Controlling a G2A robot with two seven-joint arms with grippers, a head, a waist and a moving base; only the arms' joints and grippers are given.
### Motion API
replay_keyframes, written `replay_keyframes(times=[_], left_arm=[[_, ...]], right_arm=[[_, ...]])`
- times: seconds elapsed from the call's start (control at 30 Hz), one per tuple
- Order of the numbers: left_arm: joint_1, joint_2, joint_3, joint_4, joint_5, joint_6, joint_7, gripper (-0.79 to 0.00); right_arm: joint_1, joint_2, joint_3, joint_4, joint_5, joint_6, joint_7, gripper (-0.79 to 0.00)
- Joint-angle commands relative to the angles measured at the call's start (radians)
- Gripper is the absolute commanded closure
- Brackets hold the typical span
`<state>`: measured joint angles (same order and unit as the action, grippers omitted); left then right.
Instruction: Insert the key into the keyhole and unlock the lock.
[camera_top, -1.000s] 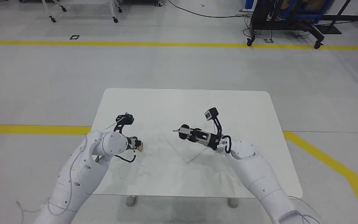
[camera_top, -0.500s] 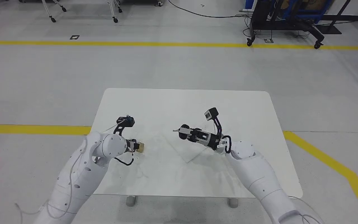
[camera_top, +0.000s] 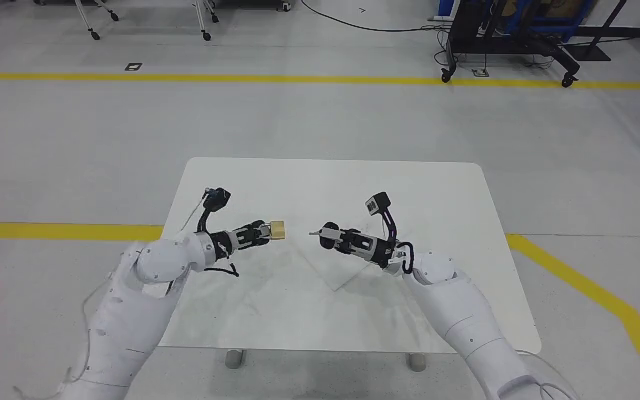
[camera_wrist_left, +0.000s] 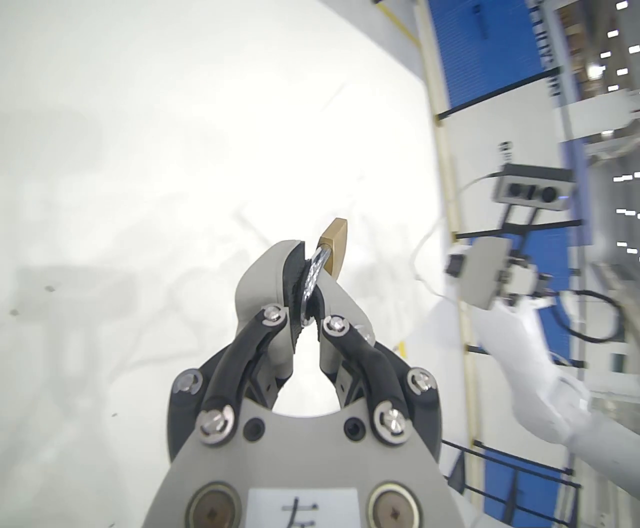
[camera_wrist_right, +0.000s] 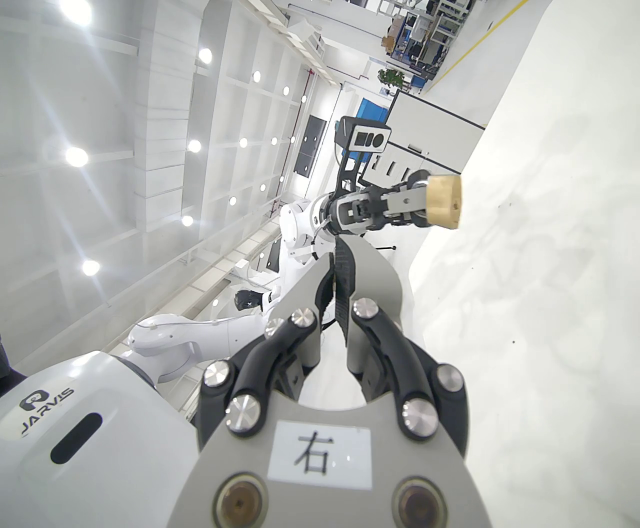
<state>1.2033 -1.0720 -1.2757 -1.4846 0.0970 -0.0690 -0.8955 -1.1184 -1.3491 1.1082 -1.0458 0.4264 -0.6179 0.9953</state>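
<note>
While raised over the desk (camera_top: 420, 190), grips lock (camera_top: 279, 231) by shackle (camera_wrist_left: 317, 260) in left gripper (camera_wrist_left: 310, 272) jaws. Pinches key (camera_top: 315, 234) in closed right gripper (camera_wrist_right: 344, 265) jaws, right of lock.

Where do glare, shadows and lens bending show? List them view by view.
Right wrist view: ceiling lamps flare into starbursts beyond the small brass padlock in the left gripper; the white table edge bows. Left wrist view: soft grey shadows mottle the table. Top view: even light, no glare.
</note>
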Motion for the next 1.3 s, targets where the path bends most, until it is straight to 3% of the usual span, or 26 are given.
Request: replay_keyframes(times=[0.0, 0.23, 0.57, 0.83, 1.27], left_arm=[[-0.007, -0.003, 0.002, 0.031, -0.098, -0.056, -0.031, 0.0], [-0.048, -0.015, 0.043, 0.135, -0.315, -0.155, -0.187, 0.0], [-0.099, -0.026, 0.104, 0.197, -0.462, -0.217, -0.364, 0.0], [-0.118, -0.027, 0.123, 0.202, -0.477, -0.21, -0.379, 0.0], [-0.148, -0.028, 0.128, 0.246, -0.484, -0.091, -0.296, 0.0]], right_arm=[[0.0, 0.0, 0.0, 0.0, 0.0, 0.0, 0.0, 0.0], [-0.025, -0.012, -0.009, -0.052, 0.121, -0.023, -0.074, 0.0], [0.017, -0.034, -0.066, 0.017, 0.119, -0.054, -0.118, 0.0], [0.037, -0.043, -0.103, 0.04, 0.134, -0.034, -0.057, 0.0], [0.034, -0.036, -0.08, 0.041, 0.257, -0.028, 0.102, 0.0]])
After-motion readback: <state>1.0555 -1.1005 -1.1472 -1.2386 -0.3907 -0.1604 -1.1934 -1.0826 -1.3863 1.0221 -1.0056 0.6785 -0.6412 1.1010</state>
